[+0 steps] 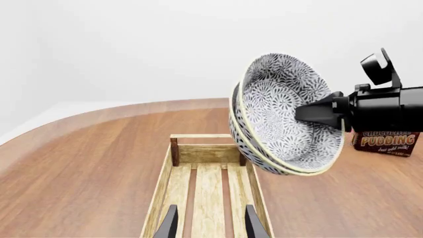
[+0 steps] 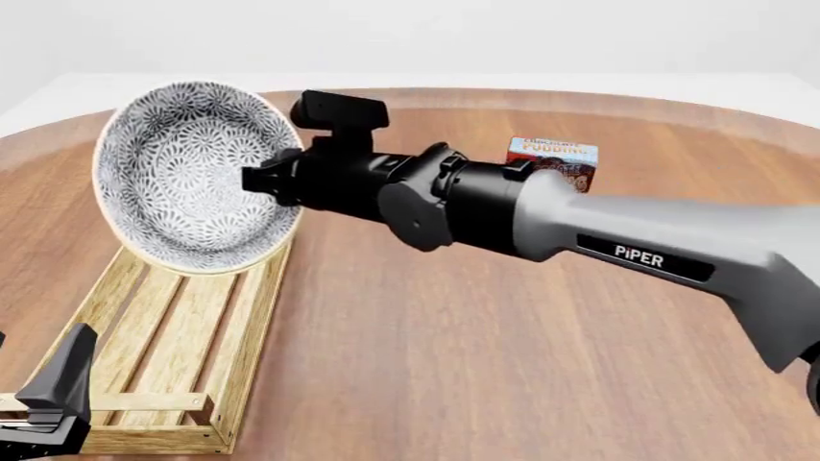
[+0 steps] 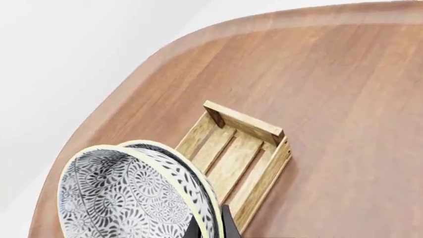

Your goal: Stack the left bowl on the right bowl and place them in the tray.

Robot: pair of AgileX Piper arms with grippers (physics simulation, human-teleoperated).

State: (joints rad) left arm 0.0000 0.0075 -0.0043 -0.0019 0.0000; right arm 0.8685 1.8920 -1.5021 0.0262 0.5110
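Note:
Two stacked patterned bowls [image 2: 192,173] hang tilted on edge above the far end of the light-wood tray [image 2: 167,336]. My right gripper [image 2: 276,178] reaches across from the right and is shut on their rim. The bowls also show in the left wrist view [image 1: 284,114] and in the right wrist view [image 3: 132,193], with the tray [image 3: 238,148] below them. My left gripper [image 2: 45,403] is open and empty at the tray's near end. Its fingers [image 1: 168,225] point along the tray's slats [image 1: 208,188].
A small chocolate pudding box [image 2: 551,158] stands on the wooden table behind the right arm; it also shows in the left wrist view [image 1: 387,141]. The right arm's black body [image 2: 615,240] spans the middle of the table.

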